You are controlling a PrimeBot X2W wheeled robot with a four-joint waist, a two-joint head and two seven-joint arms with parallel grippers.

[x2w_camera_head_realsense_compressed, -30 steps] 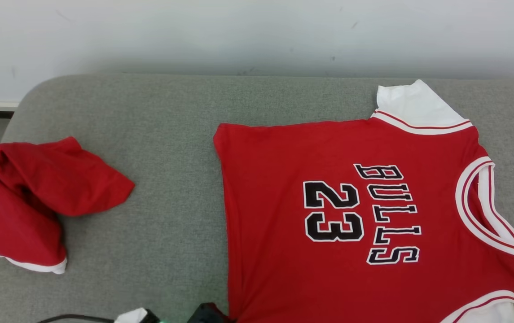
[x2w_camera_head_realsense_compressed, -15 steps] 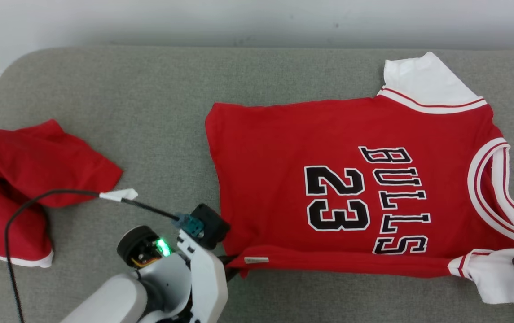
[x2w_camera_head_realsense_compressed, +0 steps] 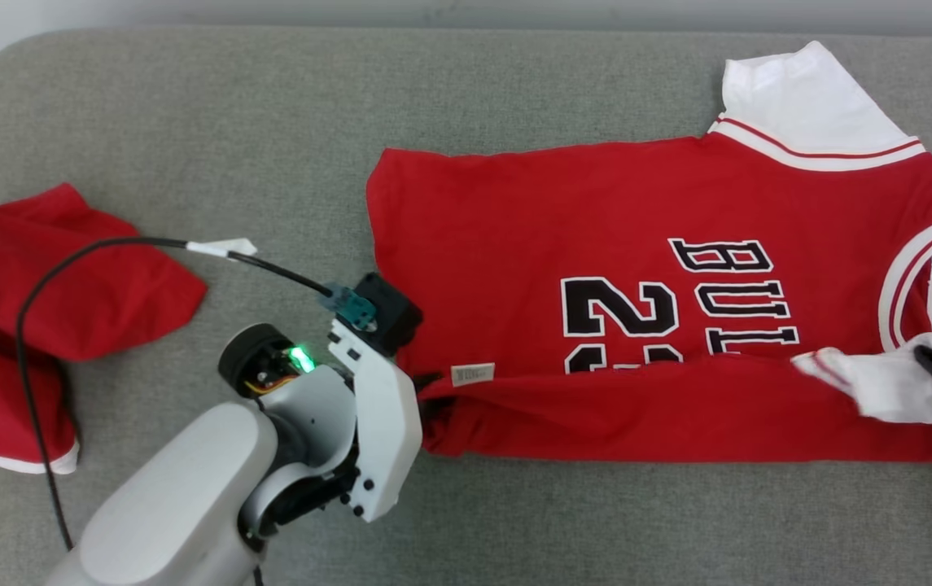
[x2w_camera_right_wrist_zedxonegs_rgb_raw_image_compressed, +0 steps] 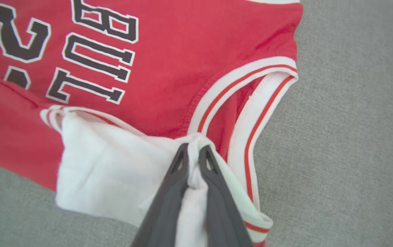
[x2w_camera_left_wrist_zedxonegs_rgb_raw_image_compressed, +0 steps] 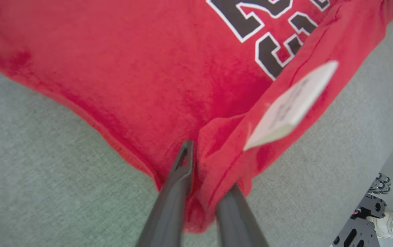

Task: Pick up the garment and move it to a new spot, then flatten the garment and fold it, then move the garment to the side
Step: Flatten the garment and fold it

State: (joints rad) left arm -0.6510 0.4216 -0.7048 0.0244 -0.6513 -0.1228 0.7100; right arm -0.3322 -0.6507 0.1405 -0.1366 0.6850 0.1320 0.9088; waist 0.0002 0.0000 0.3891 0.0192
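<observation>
Red jersey [x2w_camera_head_realsense_compressed: 636,228] flat on grey cushion [x2w_camera_head_realsense_compressed: 229,122], right of centre; near edge doubled over, flap covering the lower half of the number print. Left claw [x2w_camera_left_wrist_zedxonegs_rgb_raw_image_compressed: 210,168] almost closed, pinching the red hem corner at the end of that flap; white label [x2w_camera_left_wrist_zedxonegs_rgb_raw_image_compressed: 292,103] just beside the pinch. Right claw [x2w_camera_right_wrist_zedxonegs_rgb_raw_image_compressed: 194,151] equally narrow, fingers [x2w_camera_right_wrist_zedxonegs_rgb_raw_image_compressed: 169,206] clamped on bunched white sleeve [x2w_camera_right_wrist_zedxonegs_rgb_raw_image_compressed: 114,164], next to the striped neckline. Second red garment [x2w_camera_head_realsense_compressed: 42,301] crumpled at far left, well apart; black cable [x2w_camera_head_realsense_compressed: 91,248] arcs over it
</observation>
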